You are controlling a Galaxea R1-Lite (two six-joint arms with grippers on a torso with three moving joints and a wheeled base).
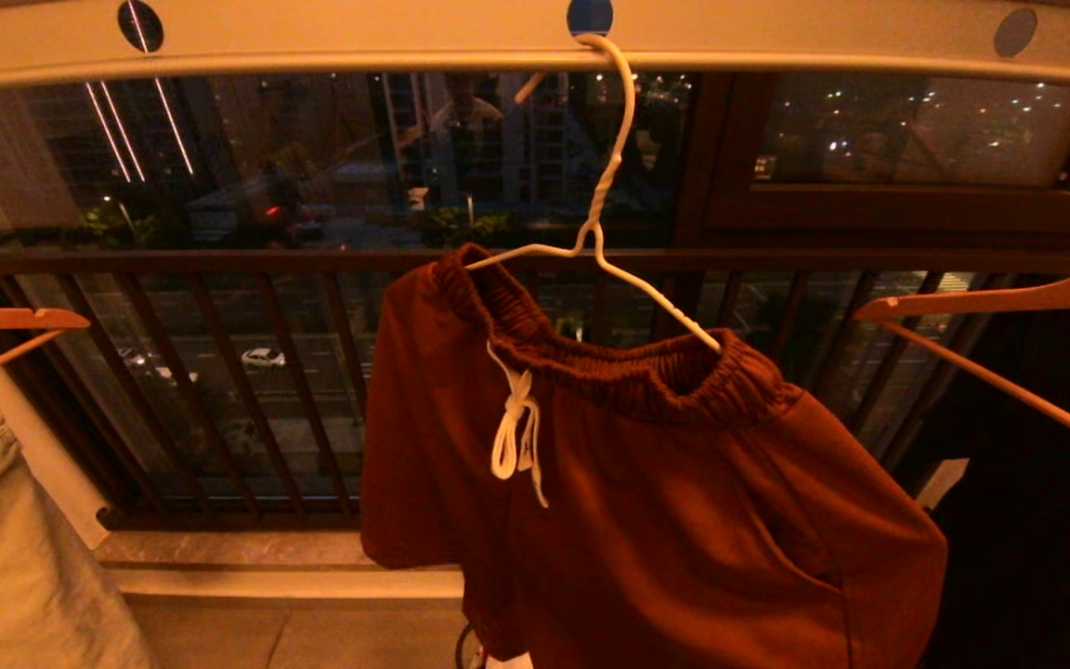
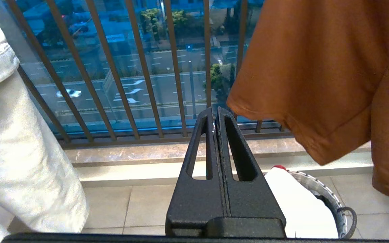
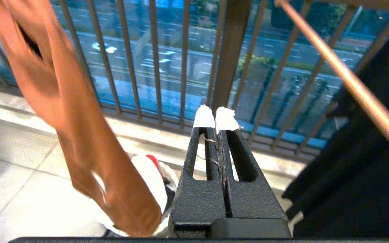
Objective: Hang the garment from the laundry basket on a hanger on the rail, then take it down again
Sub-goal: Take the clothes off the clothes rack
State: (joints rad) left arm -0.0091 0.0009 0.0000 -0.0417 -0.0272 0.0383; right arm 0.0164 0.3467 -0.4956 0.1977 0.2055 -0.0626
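Both jaws are pressed tight together and hold nothing: left gripper, right gripper (white tape on tips). Shorts hang mid-frame on the hanger.

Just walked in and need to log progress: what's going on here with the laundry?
The rust-brown shorts hang on the white wire hanger, hooked onto the cream rail. Neither gripper touches them: the left gripper and right gripper are both shut and empty, lower down facing the railing. The laundry basket sits on the floor below.
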